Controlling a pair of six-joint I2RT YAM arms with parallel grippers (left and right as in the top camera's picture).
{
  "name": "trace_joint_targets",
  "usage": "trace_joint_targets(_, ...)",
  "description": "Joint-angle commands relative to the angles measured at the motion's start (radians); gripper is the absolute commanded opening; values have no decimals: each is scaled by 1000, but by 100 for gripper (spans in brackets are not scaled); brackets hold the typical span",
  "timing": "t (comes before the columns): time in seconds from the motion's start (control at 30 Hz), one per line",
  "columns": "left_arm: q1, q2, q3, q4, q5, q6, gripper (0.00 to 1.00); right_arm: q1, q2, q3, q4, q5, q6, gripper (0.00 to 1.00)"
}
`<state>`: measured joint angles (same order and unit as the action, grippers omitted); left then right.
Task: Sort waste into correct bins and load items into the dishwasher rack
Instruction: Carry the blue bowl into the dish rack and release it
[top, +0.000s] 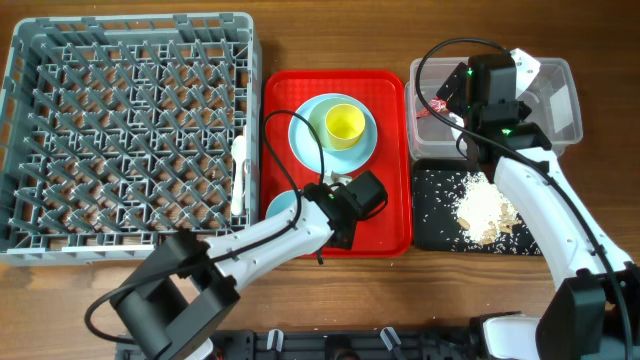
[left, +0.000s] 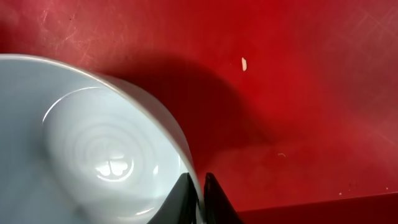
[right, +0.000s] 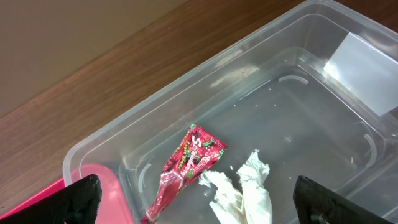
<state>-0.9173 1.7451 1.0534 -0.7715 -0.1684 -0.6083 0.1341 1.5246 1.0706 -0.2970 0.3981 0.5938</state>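
Observation:
On the red tray, my left gripper is shut on the rim of the light blue small bowl, with one finger inside the bowl and one outside. Overhead, the left gripper is at the bowl's right edge. My right gripper hangs open over the clear tub, holding nothing. A red wrapper and a crumpled white tissue lie in the tub. A yellow cup stands on the light blue plate. The grey dishwasher rack fills the left side.
The black tray in front of the tub holds a heap of rice scraps. White plastic cutlery is in the rack, at its right edge next to the red tray. A single rice grain sits on the red tray.

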Motion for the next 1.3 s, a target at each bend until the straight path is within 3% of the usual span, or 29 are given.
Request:
trace_joint_targets(0.0,-1,11,-8,6,-5,-7,7,-4,-16,8,5,20,11,100)
trace_joint_targets(0.2,-1,-13,51,-1,71,-2,4,-4,-16,8,5,20,11,100)
trace_joint_targets(0.33,21,-129,216,-56,176,85,4,-4,-16,8,5,21,11,100)
trace_joint_targets(0.47,152,-224,346,-114,328,192,4,-4,-16,8,5,20,11,100)
trace_joint_targets(0.57,367,-266,409,-120,611,270,4,-4,-16,8,5,20,11,100)
trace_joint_targets(0.67,692,-258,426,-93,1015,318,4,-4,-16,8,5,20,11,100)
trace_joint_targets(0.77,990,-196,426,-12,1393,317,4,-4,-16,8,5,20,11,100)
trace_joint_targets(0.87,1160,-90,426,126,1708,271,4,-4,-16,8,5,20,11,100)
trace_joint_targets(0.9,1209,-15,426,221,1746,193,4,-4,-16,8,5,20,11,100)
trace_joint_targets(1.03,1236,143,426,469,1746,66,4,-4,-16,8,5,20,11,100)
trace_joint_targets(1.27,1238,344,426,808,1738,-58,4,-3,-16,8,5,20,11,100)
